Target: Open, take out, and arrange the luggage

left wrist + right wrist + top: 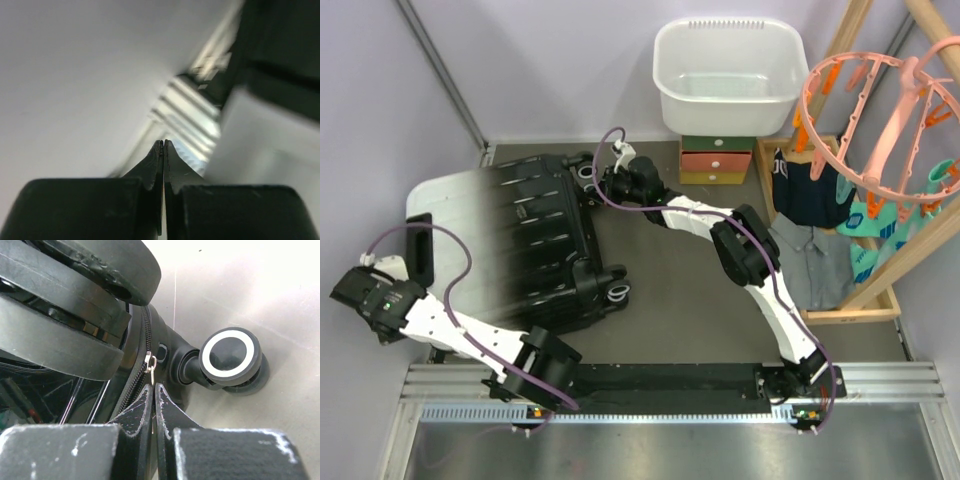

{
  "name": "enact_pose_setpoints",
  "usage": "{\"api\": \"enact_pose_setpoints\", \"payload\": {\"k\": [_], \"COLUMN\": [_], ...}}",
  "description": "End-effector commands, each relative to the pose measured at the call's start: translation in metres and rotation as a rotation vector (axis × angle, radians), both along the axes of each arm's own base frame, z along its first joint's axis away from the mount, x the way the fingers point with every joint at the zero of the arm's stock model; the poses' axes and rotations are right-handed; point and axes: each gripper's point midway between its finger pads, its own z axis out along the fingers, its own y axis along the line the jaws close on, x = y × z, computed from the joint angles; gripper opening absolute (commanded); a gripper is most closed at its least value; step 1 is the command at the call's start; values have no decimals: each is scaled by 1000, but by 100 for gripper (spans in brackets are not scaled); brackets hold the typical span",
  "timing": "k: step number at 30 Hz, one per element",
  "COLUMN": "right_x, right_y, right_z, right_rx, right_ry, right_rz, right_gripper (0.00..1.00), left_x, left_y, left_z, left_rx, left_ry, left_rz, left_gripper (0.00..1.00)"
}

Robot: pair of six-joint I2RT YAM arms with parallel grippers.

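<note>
Top external view: luggage [520,250] lying flat, zipped shut

It sits left of centre. At its left end, the left gripper [163,144] has its fingers pressed together, empty. At the far right corner, beside a wheel [230,359], the right gripper [154,387] pinches the zipper pull [149,361]. Best to drag it steadily along the seam, without lifting.

1. A robot lab cell: left arm [450,325] and right arm [775,312] bolted to an aluminium rail [890,378], with plain lilac walls [560,70] closing in a grey surface [670,320].
2. It is dressed as a home laundry corner: white tub [720,112], drawer box [717,160], peg hanger [900,105], clothes [808,195] on a wooden rack [910,255].
</note>
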Motion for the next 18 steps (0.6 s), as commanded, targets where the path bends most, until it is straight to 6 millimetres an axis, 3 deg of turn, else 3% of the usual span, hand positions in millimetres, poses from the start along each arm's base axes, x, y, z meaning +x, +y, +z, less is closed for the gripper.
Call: {"api": "enact_pose_setpoints", "payload": {"k": [1,2,4,5,8,9,13,16,18], "right_x": [14,13,13,13,12,13,15,15,16], "right_y": [-17,-16,-16,-15,-14,-15,-15,-12,-12], "right_z": [21,22,23,22,21,20,22,22,22], "right_rx": [-27,-25,-21,-20,-19,-20,-14,-16,-16], "right_ry": [-27,-29,-31,-29,-27,-26,-28,-28,-27], "right_rz": [-46,-43,-41,-39,-32,-32,-33,-29,-34], "right_gripper": [0,0,0,0,0,0,0,0,0], "left_x": [27,25,21,14,-3,-20,-60,-67,-62], "left_y": [-54,-60,-70,-83,-98,-102,-97,-102,-112], "left_z": [22,38,43,38,31,28,25,18,0], "left_rx": [-180,-154,-159,-215,-301,-318,-267,-244,-272], "left_ry": [-224,-219,-163,-120,14,99,330,406,404], "left_rz": [-7,-36,-118,-135,-206,-182,-169,-262,-362], "left_gripper": [0,0,0,0,0,0,0,0,0]}}
